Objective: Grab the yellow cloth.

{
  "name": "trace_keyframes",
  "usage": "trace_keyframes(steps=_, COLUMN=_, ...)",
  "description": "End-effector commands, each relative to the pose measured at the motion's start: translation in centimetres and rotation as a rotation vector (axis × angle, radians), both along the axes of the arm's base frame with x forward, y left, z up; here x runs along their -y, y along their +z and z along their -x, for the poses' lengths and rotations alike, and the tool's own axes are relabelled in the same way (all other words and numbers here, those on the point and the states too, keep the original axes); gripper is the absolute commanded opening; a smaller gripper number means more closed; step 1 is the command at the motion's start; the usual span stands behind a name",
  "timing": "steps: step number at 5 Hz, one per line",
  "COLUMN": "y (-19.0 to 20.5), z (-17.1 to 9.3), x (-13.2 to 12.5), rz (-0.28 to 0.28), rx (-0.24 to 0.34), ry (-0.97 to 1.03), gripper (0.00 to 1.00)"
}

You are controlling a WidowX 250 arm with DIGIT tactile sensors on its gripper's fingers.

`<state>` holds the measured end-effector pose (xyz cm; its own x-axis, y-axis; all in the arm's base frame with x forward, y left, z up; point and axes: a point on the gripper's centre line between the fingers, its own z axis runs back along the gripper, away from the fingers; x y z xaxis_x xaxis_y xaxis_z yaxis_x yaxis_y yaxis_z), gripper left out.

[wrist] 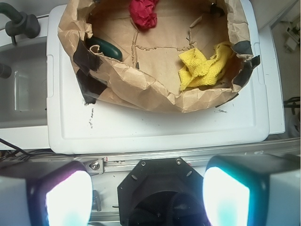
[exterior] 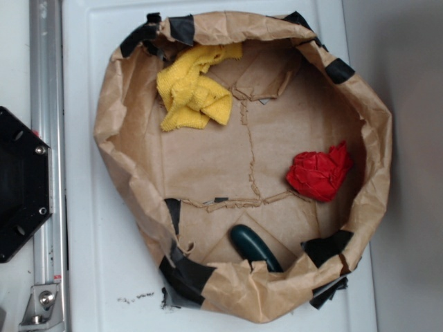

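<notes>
The yellow cloth lies crumpled at the upper left of a rolled-down brown paper bag. In the wrist view the yellow cloth shows at the right of the bag, far ahead of my gripper. My gripper hangs high above the robot's black base, well short of the bag. Its two fingers stand wide apart with nothing between them. The exterior view shows no gripper.
A red wrinkly cloth lies at the bag's right side. A dark green object rests by the bag's near rim. The bag sits on a white lid. A metal rail and the black base lie to the left.
</notes>
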<state>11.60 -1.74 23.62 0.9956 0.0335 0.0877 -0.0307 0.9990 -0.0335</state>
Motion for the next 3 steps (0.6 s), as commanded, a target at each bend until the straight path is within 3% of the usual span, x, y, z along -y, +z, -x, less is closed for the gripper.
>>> trace_keyframes(steps=1, y=0.0, z=0.0, x=0.0, rz=0.000, rx=0.000, ry=0.000, gripper=1.00)
trace_keyframes(steps=2, y=-1.6, z=-5.0, x=-0.9, rz=-0.013, rx=-0.015, ry=0.092, gripper=1.00)
trace_keyframes(steps=3, y=-5.0, z=-9.8, x=-2.0, rz=-0.138, rx=0.023, ry=0.240, gripper=1.00)
